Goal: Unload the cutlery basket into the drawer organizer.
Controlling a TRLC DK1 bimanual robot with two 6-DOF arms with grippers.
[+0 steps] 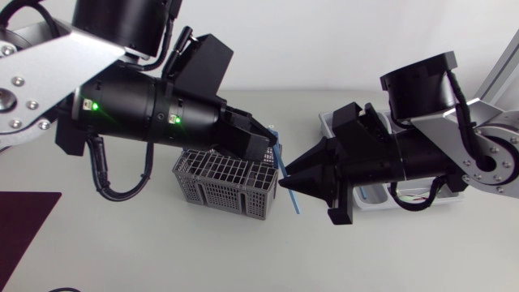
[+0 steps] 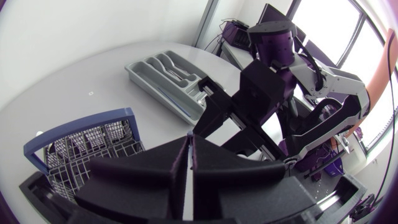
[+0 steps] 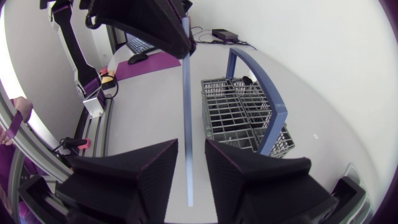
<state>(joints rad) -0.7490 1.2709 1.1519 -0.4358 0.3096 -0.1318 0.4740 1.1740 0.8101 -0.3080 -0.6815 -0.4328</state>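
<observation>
Handing over: your left end effector [image 2: 189, 146] is clamped on the blue utensil [image 3: 186, 81], which hangs between the parted fingers of your right end effector [image 3: 191, 146], with the basket [image 1: 220, 180] just beside them. Centre the shaft, close squarely, and only then release the left.

No writing, label, number or sign is legible on the left arm [image 1: 146, 105], the right arm [image 1: 405, 154], the cutlery basket [image 1: 223, 182], the drawer organizer [image 2: 165, 78] or the table [image 1: 122, 243].
</observation>
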